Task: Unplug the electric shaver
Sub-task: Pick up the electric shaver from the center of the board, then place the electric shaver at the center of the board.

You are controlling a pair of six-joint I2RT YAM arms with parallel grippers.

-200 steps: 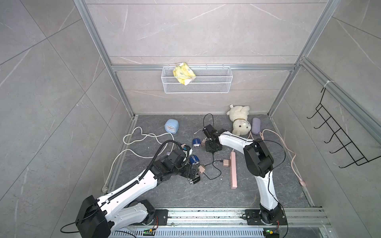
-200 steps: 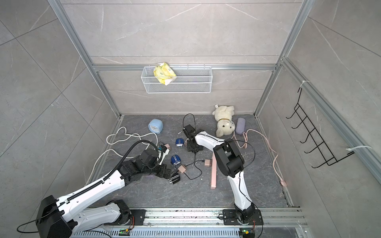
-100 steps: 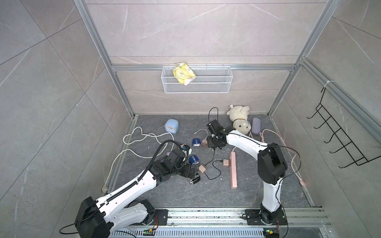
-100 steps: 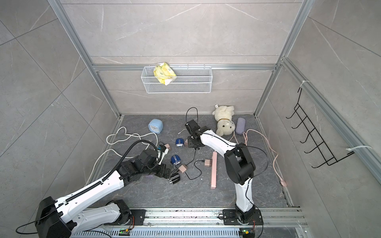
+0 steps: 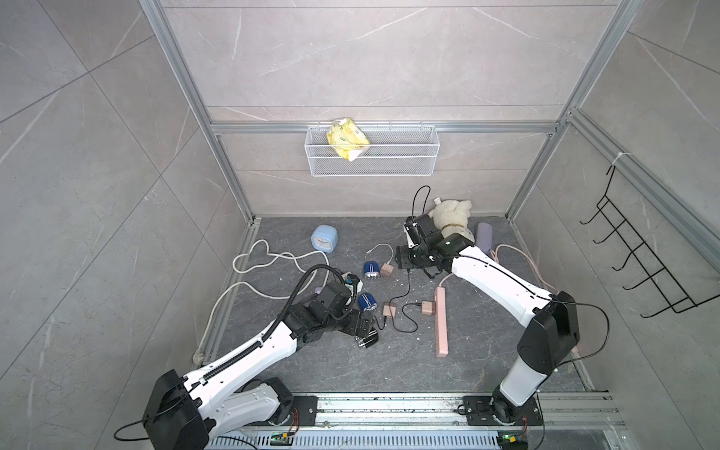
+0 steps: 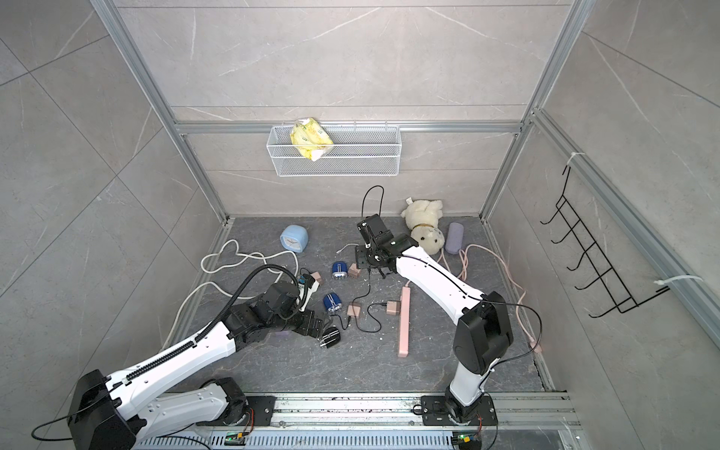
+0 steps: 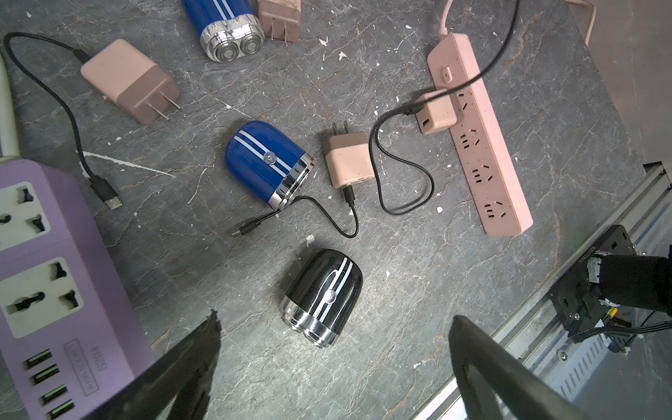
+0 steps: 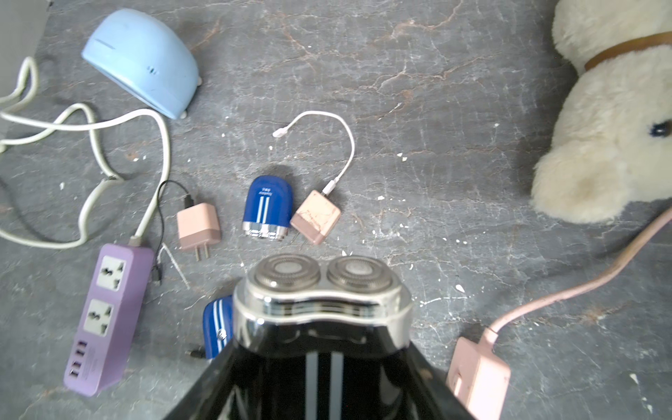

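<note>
Your right gripper [image 5: 405, 262] holds the black shaver [image 8: 322, 291] up off the floor [image 5: 350, 374], far of centre.

Your right arm reaches in from the near right, and its fingers pinch the black shaver by its sides, twin heads pointing away from the wrist, just left of the plush dog [image 5: 452, 218]. Your left gripper [image 5: 364, 329] hovers low at near centre-left, its fingers [image 7: 196, 360] spread wide above a second black shaver [image 7: 322, 291] that lies on the floor untouched. The pink power strip [image 5: 441, 323] lies right of centre, running near to far. A pink adapter [image 5: 427, 307] sits plugged into its left side near the far end. A black cable [image 5: 407, 288] leaves that adapter, loops on the floor and rises toward your right gripper. You cannot tell whether its end sits in the black shaver.
</note>
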